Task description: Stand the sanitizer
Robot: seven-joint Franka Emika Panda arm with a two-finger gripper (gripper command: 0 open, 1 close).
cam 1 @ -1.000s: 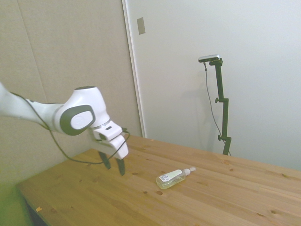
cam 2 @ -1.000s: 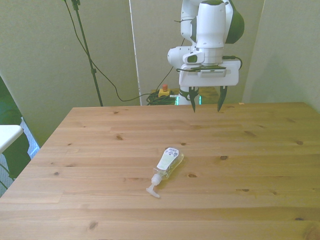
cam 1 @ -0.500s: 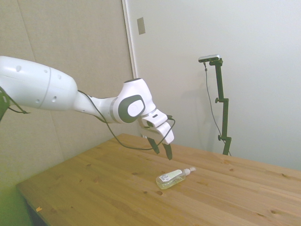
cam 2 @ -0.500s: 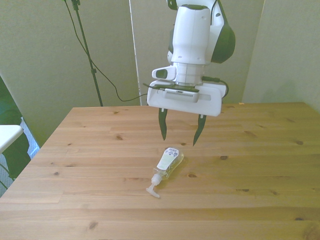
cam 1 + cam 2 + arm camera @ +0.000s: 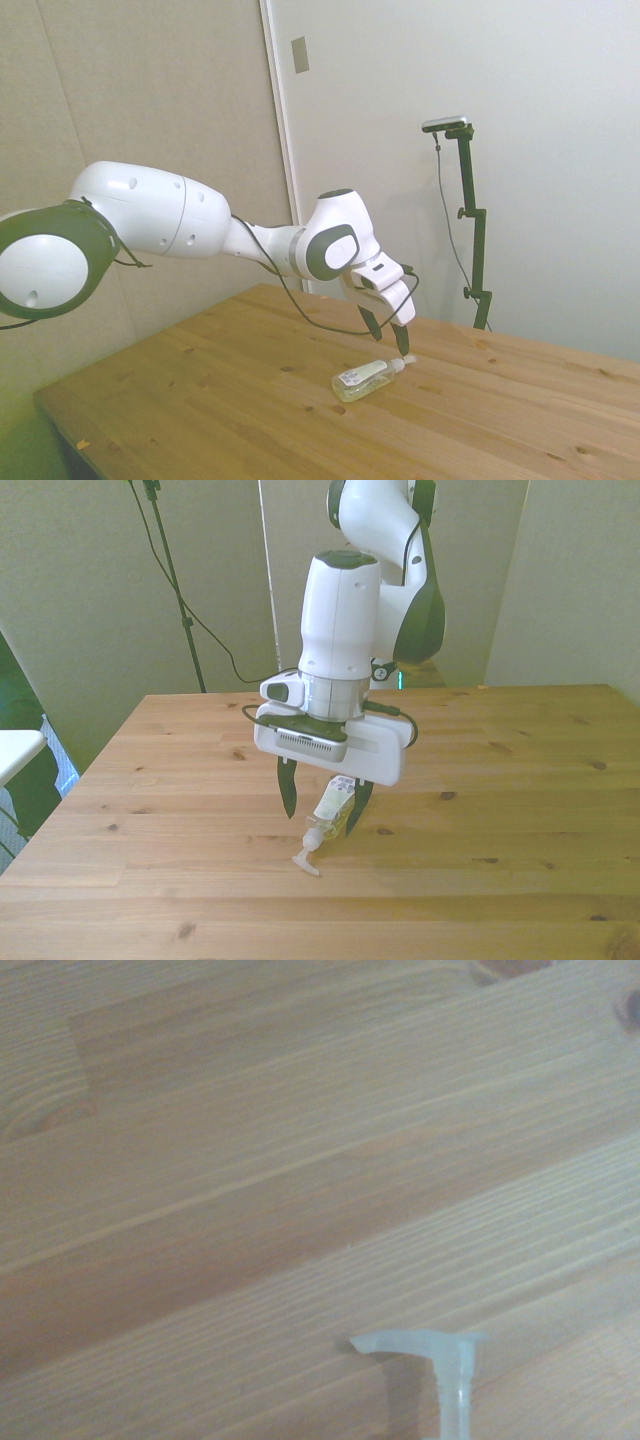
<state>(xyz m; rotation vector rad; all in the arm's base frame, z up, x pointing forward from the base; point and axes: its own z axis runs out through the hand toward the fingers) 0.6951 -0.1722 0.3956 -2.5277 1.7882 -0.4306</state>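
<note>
Dark fingers point(image 5: 288, 792) of the gripper point(image 5: 322, 810) are spread wide w/ nothing between them gripped; they hang above the sanitizer point(image 5: 331, 808), tips pointing down, one each side of the bottle in the front view. In the side view the gripper point(image 5: 388, 334) sits just over the sanitizer's point(image 5: 366, 378) pump end, fingers apart, not touching it as far as can be seen.

Sanitizer lies on its side on the wooden worktop point(image 5: 500, 810), roughly mid-worktop. Clear bottle, pale yellowish liquid, white label facing up. White pump nozzle point(image 5: 305, 858) points toward the near edge in the front view, and lies flat on the wood. Wrist view, blurry, shows only the nozzle point(image 5: 428, 1352) and the neck below it against the worktop point(image 5: 250, 1160) planks.

Above the fingers: white gripper body, wide flat block w/ a dark vent strip, then the white wrist joint w/ dark cable looped around it. White Franka arm point(image 5: 150, 215) slopes down to the sanitizer from the side view's left; big round joint cap near that edge.

Behind the sanitizer: pale walls.
</note>
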